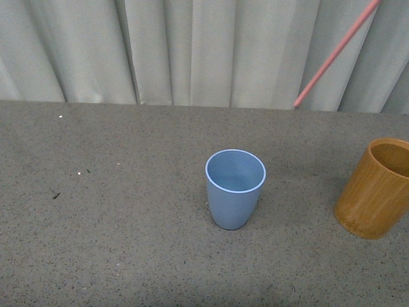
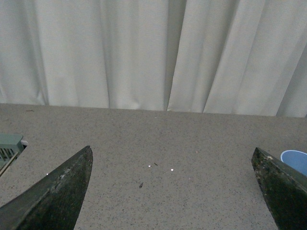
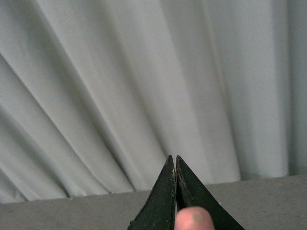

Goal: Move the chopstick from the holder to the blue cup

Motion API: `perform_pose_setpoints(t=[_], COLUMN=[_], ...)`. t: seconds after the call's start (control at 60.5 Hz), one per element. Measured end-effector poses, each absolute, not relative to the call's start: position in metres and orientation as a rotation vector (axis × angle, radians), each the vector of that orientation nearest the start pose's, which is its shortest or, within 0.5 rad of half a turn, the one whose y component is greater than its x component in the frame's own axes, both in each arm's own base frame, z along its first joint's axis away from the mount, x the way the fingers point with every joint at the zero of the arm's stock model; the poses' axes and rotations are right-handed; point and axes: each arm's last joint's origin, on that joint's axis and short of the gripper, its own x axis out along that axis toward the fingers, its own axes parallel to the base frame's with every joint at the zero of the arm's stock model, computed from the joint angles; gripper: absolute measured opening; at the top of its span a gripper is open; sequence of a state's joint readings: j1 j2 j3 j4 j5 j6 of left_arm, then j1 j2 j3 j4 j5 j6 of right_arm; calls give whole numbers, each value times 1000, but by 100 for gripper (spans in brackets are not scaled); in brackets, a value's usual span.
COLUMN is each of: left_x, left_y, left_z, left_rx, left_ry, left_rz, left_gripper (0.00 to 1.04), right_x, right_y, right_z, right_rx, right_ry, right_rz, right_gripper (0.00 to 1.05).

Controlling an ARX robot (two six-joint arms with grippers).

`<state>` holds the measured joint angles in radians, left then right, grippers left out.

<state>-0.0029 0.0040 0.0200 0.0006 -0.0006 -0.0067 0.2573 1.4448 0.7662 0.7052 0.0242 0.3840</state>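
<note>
The pink chopstick (image 1: pixel 335 56) hangs tilted in the air at the upper right of the front view, its lower tip above and to the right of the blue cup (image 1: pixel 234 187). The blue cup stands upright and empty mid-table. The golden-brown holder (image 1: pixel 376 188) stands at the right edge, nothing showing inside. My right gripper (image 3: pixel 173 160) is shut on the chopstick, whose blurred pink end (image 3: pixel 193 219) shows between the fingers. My left gripper (image 2: pixel 172 158) is open over bare table, with the blue cup's rim (image 2: pixel 296 160) just past one finger (image 2: pixel 282 187). Neither gripper shows in the front view.
A pale pleated curtain (image 1: pixel 192 51) closes the far side of the grey speckled table (image 1: pixel 115 224). A grey-green object (image 2: pixel 8 146) sits at the table's edge in the left wrist view. Small white specks (image 2: pixel 160 167) lie on the surface.
</note>
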Motion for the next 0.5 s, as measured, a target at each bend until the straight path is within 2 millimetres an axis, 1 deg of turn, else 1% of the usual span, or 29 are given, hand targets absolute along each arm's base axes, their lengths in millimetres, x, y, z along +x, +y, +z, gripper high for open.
perform_pose_setpoints(t=[0.116,0.231,0.314,0.496], left_x=[97,97,97,97], left_y=[0,0,0,0], left_z=[170,170,170,170], left_rx=[-7,-7,-7,-7], left_ry=[-17,-17,-17,-17], left_rz=[-3,-3,-3,-3], left_gripper=[98,98,98,98], right_x=[306,311,313,316], right_y=[103,120,123,123], right_z=[239,214,205,196], right_rx=[407,425,426,420], right_ry=[70,133,154,170], right_rz=[264,275,267,253], right_gripper=[1,1,1,1])
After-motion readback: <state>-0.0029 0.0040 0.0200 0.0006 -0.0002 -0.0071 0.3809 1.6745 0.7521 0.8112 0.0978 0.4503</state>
